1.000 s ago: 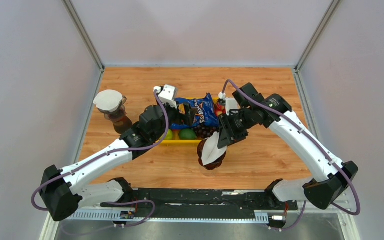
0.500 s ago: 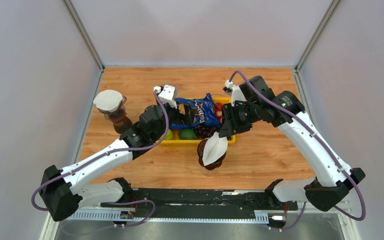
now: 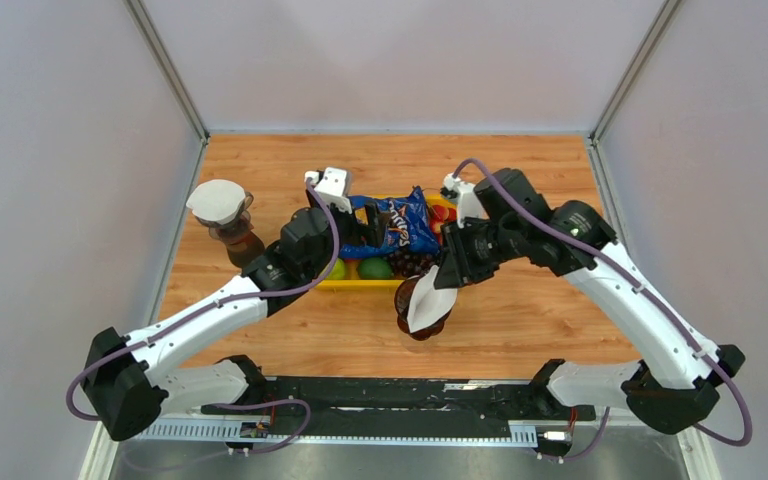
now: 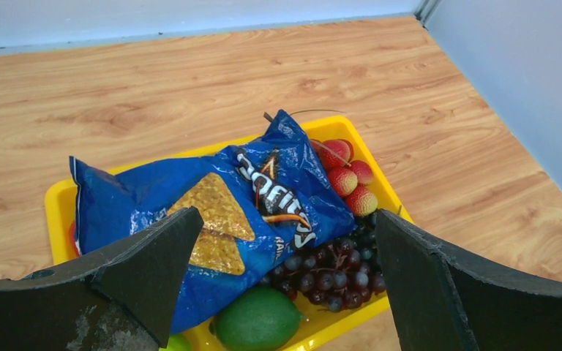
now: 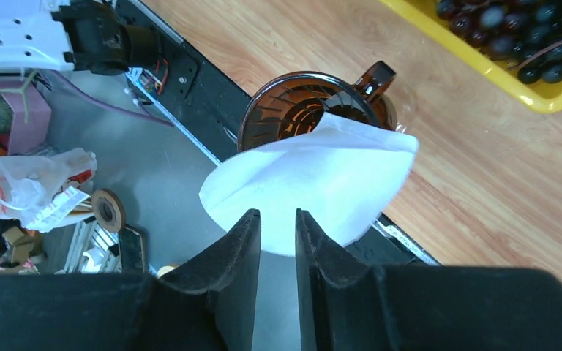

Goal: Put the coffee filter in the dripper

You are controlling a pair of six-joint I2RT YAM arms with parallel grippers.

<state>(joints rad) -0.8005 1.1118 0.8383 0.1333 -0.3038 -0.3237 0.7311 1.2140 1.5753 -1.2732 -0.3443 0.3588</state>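
Holds the right jaws slightly apart by the white coffee filter (image 5: 315, 175), which leans tilted in the brown dripper (image 5: 285, 110) near the yellow tray (image 4: 55, 201). Holds the left jaws spread wide above the tray, out of the way. Reads "Doritos" on the blue bag (image 4: 139, 197).

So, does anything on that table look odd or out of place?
Only the white coffee filter: it leans tilted in the brown dripper, not seated straight. A chip bag sharing the yellow tray with fruit looks a bit mixed-up.
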